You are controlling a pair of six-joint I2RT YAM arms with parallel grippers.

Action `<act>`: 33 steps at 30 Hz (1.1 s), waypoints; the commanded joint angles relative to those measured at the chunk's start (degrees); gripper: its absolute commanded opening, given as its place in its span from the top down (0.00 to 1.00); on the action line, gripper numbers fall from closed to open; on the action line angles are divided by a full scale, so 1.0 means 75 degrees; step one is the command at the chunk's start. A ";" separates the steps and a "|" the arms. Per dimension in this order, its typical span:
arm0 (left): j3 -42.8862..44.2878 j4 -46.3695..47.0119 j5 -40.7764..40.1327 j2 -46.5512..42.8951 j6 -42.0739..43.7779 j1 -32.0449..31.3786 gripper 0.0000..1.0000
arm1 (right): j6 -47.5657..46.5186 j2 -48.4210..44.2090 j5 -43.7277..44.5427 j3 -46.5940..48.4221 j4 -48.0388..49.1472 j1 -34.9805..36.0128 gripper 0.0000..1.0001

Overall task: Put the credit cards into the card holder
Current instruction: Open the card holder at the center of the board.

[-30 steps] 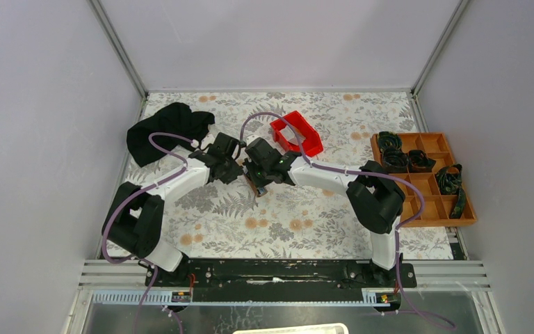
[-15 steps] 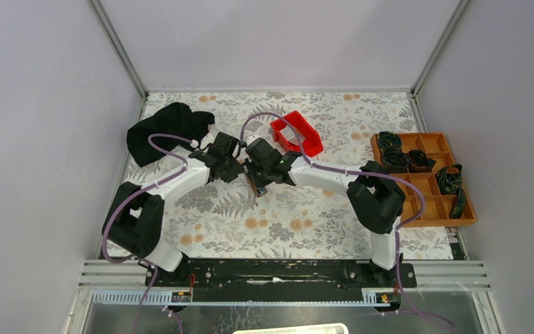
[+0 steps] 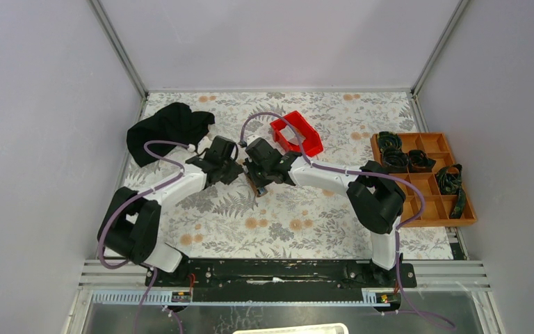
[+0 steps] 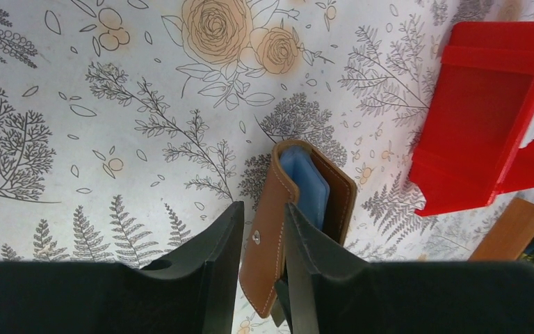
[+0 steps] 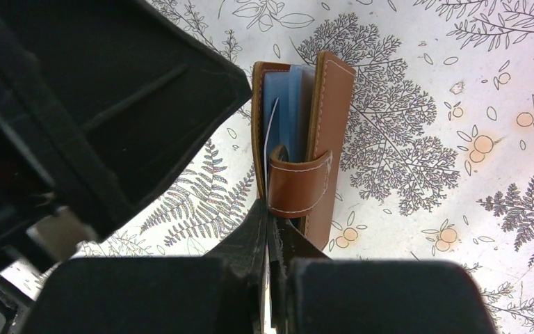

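- Left gripper [image 4: 263, 209]: its fingers are part open beside the outer leaf of the brown leather card holder [image 5: 334, 118]. The leaf, with its snap stud, shows beyond the gap between them, so I read this as no grasp.
- Right gripper [image 5: 270, 209]: the fingers are pressed tight together at the holder's near end. A thin pale edge [image 5: 272, 139] runs from their tips up into the pocket and looks like a card seen edge-on. Whether they pinch that card or the holder's own leaf, I cannot tell.
- The card holder stands on its edge on the floral table [image 3: 285, 229], at the point where the two grippers meet from either side. Its tab clasp [image 5: 299, 184] loops across the near end.
- Light blue plastic sleeves sit between the leaves.
- The relation that matters: the holder's long axis runs straight away from the right fingers, with the pocket mouth towards them. Any further seating of a card is a push along that line. The right arm is the better placed to do the pushing.
- Beyond lie a red plastic bin [image 4: 487, 104], a black cloth [image 3: 167, 129] far left, and an orange-brown compartment tray [image 3: 445, 223] at the right edge.
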 commanded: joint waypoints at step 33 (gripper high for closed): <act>-0.0410 0.1383 0.0002 0.0229 0.0017 0.0022 0.65 | 0.0042 0.0258 -0.0159 0.0093 -0.0854 0.0007 1.00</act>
